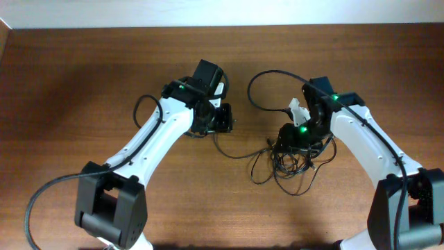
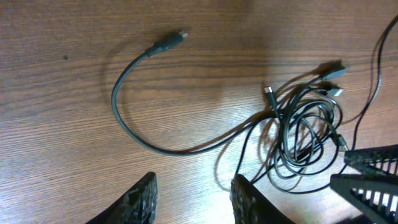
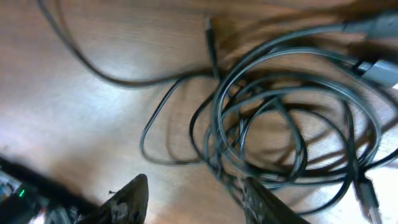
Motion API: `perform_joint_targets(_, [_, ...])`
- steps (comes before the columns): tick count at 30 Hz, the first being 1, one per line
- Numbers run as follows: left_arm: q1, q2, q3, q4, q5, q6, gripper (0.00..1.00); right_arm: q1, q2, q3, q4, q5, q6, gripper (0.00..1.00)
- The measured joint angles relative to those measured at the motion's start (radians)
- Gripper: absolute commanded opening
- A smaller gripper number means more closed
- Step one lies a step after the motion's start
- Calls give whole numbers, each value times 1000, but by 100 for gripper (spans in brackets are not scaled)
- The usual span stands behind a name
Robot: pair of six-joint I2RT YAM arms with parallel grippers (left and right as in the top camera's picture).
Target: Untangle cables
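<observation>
Several thin black cables lie in a tangled heap (image 1: 291,165) on the wooden table, right of centre. One cable (image 1: 232,153) runs out of the heap to the left. In the left wrist view it curves across the wood (image 2: 124,118) and ends in a small plug (image 2: 166,43), and the heap (image 2: 305,134) lies to the right. My left gripper (image 2: 194,186) is open and empty, above bare wood near that loose cable. My right gripper (image 3: 196,193) is open just over the heap's edge (image 3: 280,124). Its fingers hover above the coils, and nothing is gripped.
The brown wooden table (image 1: 83,83) fills the view, and a pale wall edge runs along the far side. The right arm's own thick black wire (image 1: 260,76) loops behind its wrist. The right gripper's fingers (image 2: 367,177) show at the lower right of the left wrist view.
</observation>
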Motion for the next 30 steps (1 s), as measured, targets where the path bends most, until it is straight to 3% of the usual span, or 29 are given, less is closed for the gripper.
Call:
perform_joint_targets(10, [0,42,0,-1,-51,6,43,126,1,-181,156,47,34,49])
perform_joint_targets(13, [0,42,0,-1,-53,7,44,169,0,-237,251,47,36,38])
perform_joint_targets(14, [2,42,0,-1,-55,6,45,174,0,-245,269,48,37,38])
perform_joint_targets(15, [2,42,0,0,-57,6,45,175,0,-246,278,55,36,39])
perform_joint_targets(18, [2,43,0,-1,-81,7,45,178,0,-246,294,94,45,57])
perform_joint_targets(24, [2,43,0,-1,-96,7,45,179,0,-250,368,137,43,59])
perform_joint_targets(30, [2,43,0,-1,-96,7,45,179,0,-250,343,194,42,37])
